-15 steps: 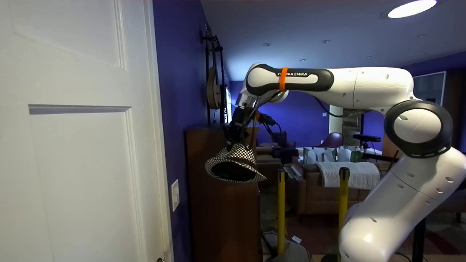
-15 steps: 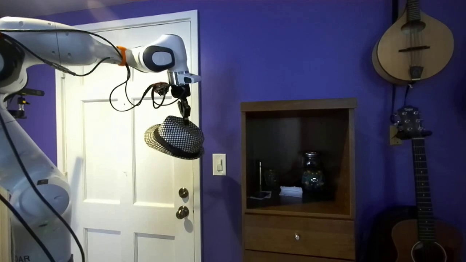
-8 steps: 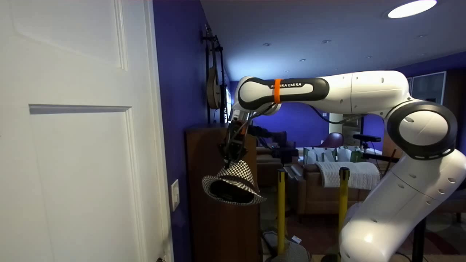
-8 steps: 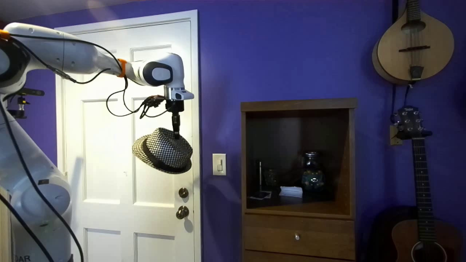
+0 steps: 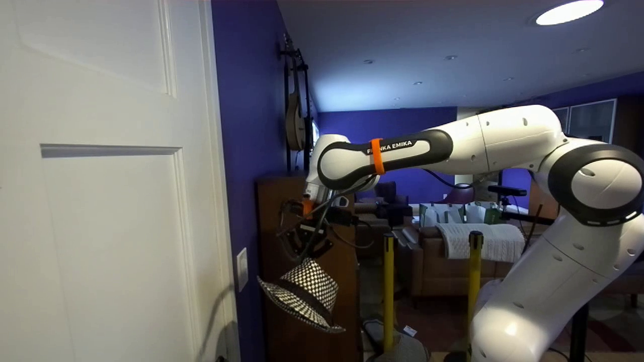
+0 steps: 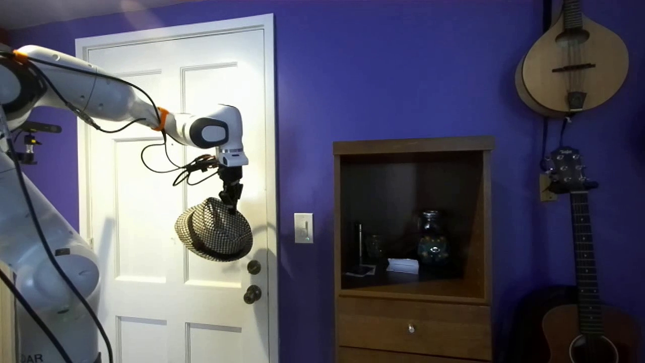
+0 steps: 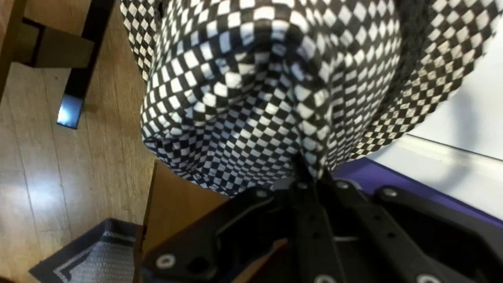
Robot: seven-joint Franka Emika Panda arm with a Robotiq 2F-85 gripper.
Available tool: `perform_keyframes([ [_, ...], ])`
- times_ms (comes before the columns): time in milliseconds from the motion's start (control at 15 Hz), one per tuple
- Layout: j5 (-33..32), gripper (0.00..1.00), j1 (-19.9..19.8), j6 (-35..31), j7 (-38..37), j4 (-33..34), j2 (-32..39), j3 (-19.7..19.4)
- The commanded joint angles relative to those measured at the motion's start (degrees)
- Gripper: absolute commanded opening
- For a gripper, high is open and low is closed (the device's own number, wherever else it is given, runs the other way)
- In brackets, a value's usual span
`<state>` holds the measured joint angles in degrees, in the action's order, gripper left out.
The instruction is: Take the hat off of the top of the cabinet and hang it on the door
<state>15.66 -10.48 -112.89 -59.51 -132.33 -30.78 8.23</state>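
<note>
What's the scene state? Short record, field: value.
Hat: black-and-white check, held tilted
Hand: shut on the hat's crown
Door: white, panelled, behind the hat in an exterior view
Cabinet: brown wood, jar inside
Wall: purple, light switch between door and cabinet
Status: hat off the cabinet, not yet hung

"How's the arm (image 5: 548,276) posed?"

"Elbow (image 5: 607,184) at three o'clock in an exterior view, forearm (image 5: 443,146) pointed toward nine with a slight downward slope."

"And the wrist (image 5: 347,163)?"

"Bent; in an exterior view the end effector (image 6: 231,206) hangs toward six o'clock."

"Fingers (image 7: 312,232)?"

"Around five o'clock in the wrist view, tips in a tight pinch."
</note>
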Motion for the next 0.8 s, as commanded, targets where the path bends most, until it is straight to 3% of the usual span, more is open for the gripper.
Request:
perform_keyframes([
  [0,0.2,0.04,2.3,-2.3,-2.6,-1.1,0.1,-1.3],
  [200,1.7,0.04,3.3,-5.4,-4.4,-3.1,0.0,-1.3],
  [733,2.0,0.04,3.2,-5.5,-4.5,-3.3,-0.4,-1.4],
])
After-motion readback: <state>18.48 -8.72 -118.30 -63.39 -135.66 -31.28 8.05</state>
